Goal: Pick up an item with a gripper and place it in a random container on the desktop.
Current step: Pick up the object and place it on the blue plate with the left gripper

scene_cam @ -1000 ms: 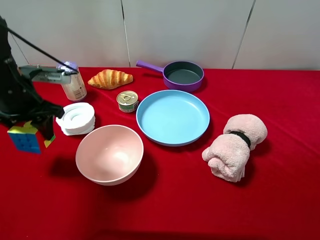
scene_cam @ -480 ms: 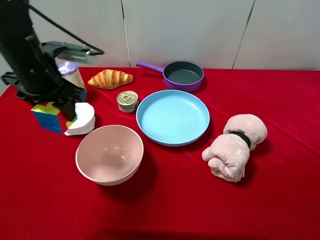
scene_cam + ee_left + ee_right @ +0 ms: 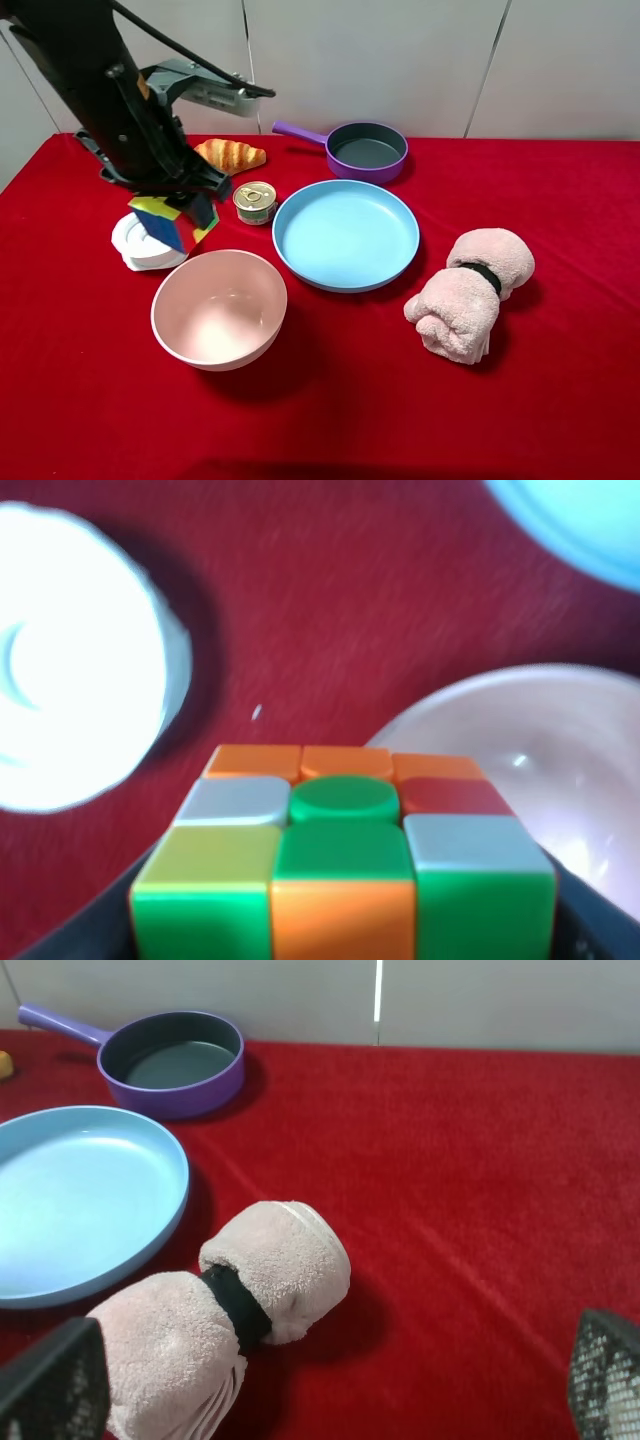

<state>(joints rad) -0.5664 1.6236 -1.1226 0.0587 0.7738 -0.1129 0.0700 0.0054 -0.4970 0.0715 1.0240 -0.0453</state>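
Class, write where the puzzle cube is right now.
Exterior high view, left side: the cube is held aloft in the left gripper, beside the white round object and behind the pink bowl.

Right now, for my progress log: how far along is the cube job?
Done: the cube is lifted, clamped in the left gripper. In hand: it hangs between the white dish and the pink bowl. Left: reach the blue plate, which holds nothing, and release.

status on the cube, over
Left claw shut on puzzle cube, aloft. Right claw open, near towel. Blue plate empty; small tin between cube and plate.
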